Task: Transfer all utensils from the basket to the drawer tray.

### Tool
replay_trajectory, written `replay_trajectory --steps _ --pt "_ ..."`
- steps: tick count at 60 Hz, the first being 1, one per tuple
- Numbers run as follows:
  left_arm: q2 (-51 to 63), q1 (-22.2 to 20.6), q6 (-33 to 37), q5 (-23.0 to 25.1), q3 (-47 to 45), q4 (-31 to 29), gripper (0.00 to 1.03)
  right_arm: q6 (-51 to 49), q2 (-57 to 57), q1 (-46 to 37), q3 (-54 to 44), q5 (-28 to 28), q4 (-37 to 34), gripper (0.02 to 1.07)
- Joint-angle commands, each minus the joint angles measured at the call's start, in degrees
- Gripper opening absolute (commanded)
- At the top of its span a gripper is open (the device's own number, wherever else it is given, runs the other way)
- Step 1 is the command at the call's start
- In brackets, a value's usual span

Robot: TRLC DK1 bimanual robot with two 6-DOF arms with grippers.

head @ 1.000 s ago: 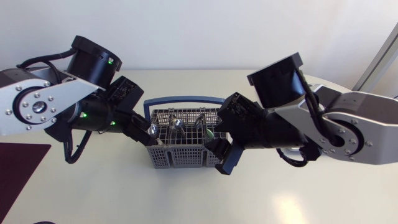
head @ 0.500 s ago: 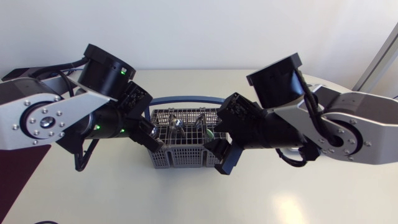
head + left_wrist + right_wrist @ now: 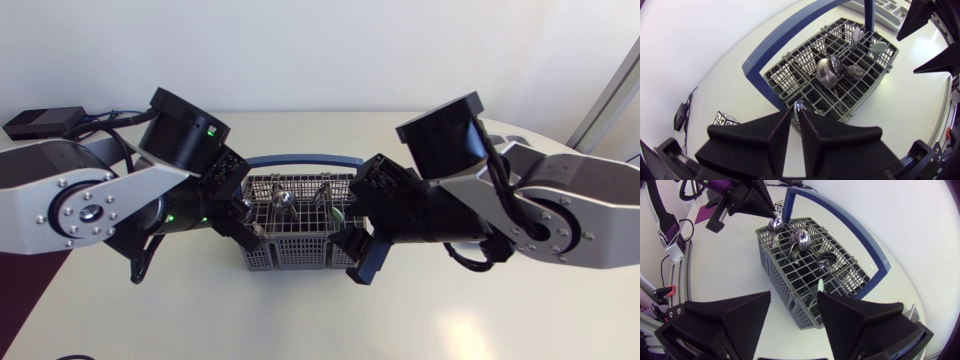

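The left gripper (image 3: 795, 119) is closed down to a narrow slit. Just beyond its fingertips is the bowl end of a spoon, which stands up out of a corner cell of the grey cutlery basket (image 3: 777, 84). The rest of the spoon is hidden inside the cell.

For a clean extraction the spoon is best drawn straight up along the line of the cell. That way the handle is not dragged against the mesh, and the light basket is not tipped or lifted with it. A hold on the smooth, rounded bowl is judged to be slippery, so a slow pull is advised. The blue handle (image 3: 785, 37) arching over the basket is to be kept clear of.

More spoons (image 3: 826, 74) are seen in the middle cells. The right gripper (image 3: 794, 302) is spread wide, just beside the basket's far end, where it could be used to steady it. The drawer tray cannot be made out with certainty.
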Motion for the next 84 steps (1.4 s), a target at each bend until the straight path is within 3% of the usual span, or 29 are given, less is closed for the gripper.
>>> replay_trajectory --steps 1,17,45,63,84 --pt "0.93 -0.51 -0.84 -0.92 -1.28 0.16 0.14 0.79 0.84 0.68 -1.57 0.60 0.55 0.71" --pt "1.63 -0.95 -0.75 -1.35 -1.98 1.39 0.04 0.44 0.75 1.56 -1.48 0.87 0.55 0.71" --pt "-3.91 -2.27 2.06 -3.29 -0.93 0.24 0.03 -0.44 1.45 2.53 -1.48 1.04 0.64 0.74" --pt "-8.48 -5.43 5.49 -6.63 -1.01 -0.28 0.03 -0.52 2.42 3.67 -1.13 1.57 0.64 0.77" --pt "-10.85 -6.93 10.50 -6.89 -1.63 0.16 0.04 -1.05 2.42 4.20 -1.39 1.66 0.73 0.82"
